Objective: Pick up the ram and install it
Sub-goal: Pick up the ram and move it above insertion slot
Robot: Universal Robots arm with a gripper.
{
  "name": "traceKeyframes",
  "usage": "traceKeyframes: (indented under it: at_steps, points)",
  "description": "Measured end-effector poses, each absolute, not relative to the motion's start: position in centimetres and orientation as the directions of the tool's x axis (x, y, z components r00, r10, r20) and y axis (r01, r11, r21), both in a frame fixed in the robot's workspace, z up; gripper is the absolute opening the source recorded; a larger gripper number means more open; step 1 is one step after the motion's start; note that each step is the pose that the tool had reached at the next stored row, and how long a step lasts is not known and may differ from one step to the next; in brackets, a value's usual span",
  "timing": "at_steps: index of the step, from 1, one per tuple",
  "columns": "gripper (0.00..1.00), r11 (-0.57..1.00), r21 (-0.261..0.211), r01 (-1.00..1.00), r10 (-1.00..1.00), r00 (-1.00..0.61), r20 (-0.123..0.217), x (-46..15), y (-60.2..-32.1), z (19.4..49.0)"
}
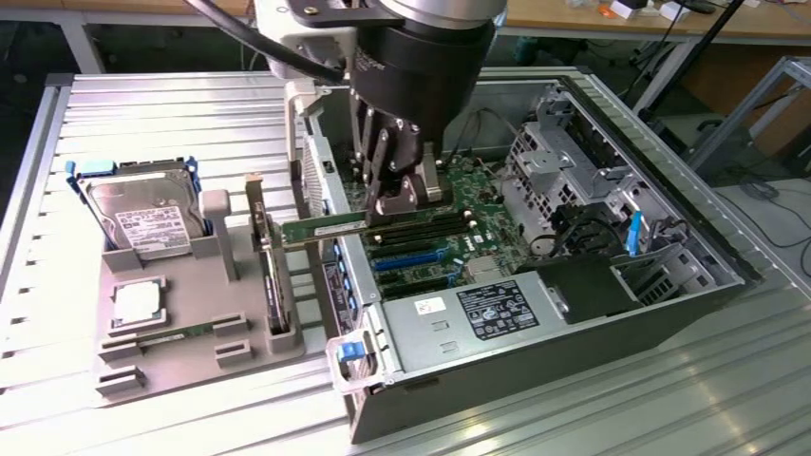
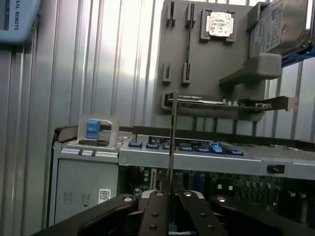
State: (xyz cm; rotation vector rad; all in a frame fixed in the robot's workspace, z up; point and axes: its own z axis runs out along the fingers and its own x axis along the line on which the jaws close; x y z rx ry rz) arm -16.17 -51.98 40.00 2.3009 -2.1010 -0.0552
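The claw [image 1: 403, 201] is nearly closed, pinching the ram [image 1: 323, 228] on its flat faces. It hangs level above the open computer case [image 1: 709, 266], over the memory slots [image 1: 424, 233] on the motherboard [image 1: 481, 228].

What worries me is the overhang. Most of the stick juts out to one side of the claw, across the case's near wall, so it could knock that wall going down, or twist in the grip and meet a slot crooked.

Inside the case, below and past the claw, sit the motherboard and the power supply [image 1: 488, 309]. Out beyond the stick's free end, the grey holder tray [image 1: 190, 313] on the desk [image 1: 190, 114] carries a hard drive [image 1: 142, 214], a processor chip [image 1: 137, 302] and an upright expansion card [image 1: 260, 223].
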Motion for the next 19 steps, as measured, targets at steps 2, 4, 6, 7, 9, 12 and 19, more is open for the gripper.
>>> traceKeyframes:
  at_steps: [2, 4, 6, 7, 9, 12, 19]
  points:
    - [0.13, -0.086, 0.043, -0.995, -0.996, 0.086, -0.009, -15.5, -51.7, 39.9]
    - [0.13, -0.081, 0.043, -0.996, -0.997, 0.080, -0.009, -14.8, -51.4, 39.7]
    - [0.13, -0.079, 0.043, -0.996, -0.997, 0.079, -0.009, -13.3, -51.1, 39.7]
    - [0.13, -0.079, 0.043, -0.996, -0.997, 0.079, -0.009, -12.8, -51.0, 39.7]
    - [0.13, -0.079, 0.043, -0.996, -0.997, 0.079, -0.009, -11.4, -51.0, 39.6]
    - [0.13, -0.079, 0.043, -0.996, -0.997, 0.079, -0.009, -9.1, -50.9, 39.6]
    - [0.13, -0.079, 0.046, -0.996, -0.997, 0.079, -0.009, -3.5, -50.9, 39.6]
